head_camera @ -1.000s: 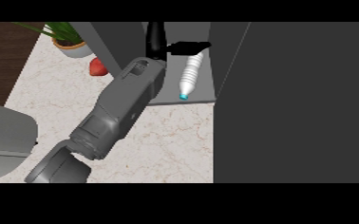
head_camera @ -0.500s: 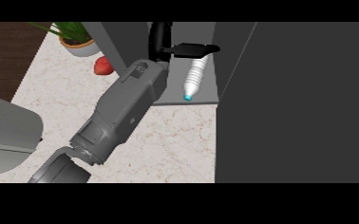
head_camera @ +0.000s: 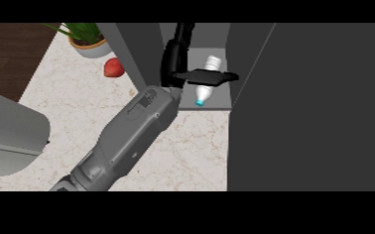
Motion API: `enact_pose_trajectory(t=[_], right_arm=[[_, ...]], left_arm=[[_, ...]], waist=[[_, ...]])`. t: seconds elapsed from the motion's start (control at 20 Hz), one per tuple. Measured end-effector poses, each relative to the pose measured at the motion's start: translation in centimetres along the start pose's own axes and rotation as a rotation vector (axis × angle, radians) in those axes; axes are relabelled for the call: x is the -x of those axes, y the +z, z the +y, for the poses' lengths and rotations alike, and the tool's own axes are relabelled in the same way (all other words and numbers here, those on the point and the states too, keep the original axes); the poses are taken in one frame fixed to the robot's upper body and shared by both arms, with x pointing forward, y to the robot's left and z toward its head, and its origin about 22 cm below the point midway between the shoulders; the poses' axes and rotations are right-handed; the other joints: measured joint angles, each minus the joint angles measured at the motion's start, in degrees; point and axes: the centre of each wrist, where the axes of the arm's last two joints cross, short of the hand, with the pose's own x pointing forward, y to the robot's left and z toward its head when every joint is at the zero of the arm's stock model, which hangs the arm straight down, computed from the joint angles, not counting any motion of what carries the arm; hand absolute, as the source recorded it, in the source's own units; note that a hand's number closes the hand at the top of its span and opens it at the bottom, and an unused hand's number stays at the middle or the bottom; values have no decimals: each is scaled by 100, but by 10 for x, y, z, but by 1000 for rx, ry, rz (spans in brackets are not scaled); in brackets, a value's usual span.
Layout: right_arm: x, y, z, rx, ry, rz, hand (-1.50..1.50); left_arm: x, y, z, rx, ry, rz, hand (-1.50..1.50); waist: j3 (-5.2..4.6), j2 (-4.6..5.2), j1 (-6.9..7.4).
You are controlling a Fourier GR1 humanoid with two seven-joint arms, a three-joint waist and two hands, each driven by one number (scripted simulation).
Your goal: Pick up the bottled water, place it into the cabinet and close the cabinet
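- A grey forearm (head_camera: 124,139) is crossing the marble counter (head_camera: 66,104) toward the cabinet (head_camera: 219,44);
- the left hand (head_camera: 179,64) is clasping the bottled water (head_camera: 207,79) inside the cabinet, thumb across it;
- a red fruit (head_camera: 113,67) and potted plant (head_camera: 84,38) are sitting beyond.

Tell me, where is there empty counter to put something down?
Bare marble counter lies left of the grey forearm, below the red fruit and potted plant. Another strip runs between forearm and dark cabinet door. The cabinet opening is crowded: bottled water and hand.
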Motion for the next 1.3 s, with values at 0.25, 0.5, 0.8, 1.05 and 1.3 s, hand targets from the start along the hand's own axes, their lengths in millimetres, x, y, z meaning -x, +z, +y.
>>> enact_pose_trajectory(t=[0.25, 0.5, 0.8, 1.05, 1.3], right_arm=[[1, -3, 1, 3, -4, 7, -150], [2, -3, 4, 4, -15, 2, -150], [3, -9, 7, -74, -40, 29, 150], [4, -19, 11, -238, -77, 82, 150], [9, -24, 27, -339, -159, 114, 150]], left_arm=[[-6, 35, -5, 31, 58, 2, -150], [-12, 75, 3, 48, 99, 9, -150], [-25, 120, 18, 47, 132, 26, -150], [-33, 151, 35, 31, 140, 32, -150], [-44, 180, 55, 15, 149, 28, -150]], waist=[[0, -13, 85], [-1, -11, 79], [0, 3, 81], [-3, 14, 108], [-7, 13, 73]])
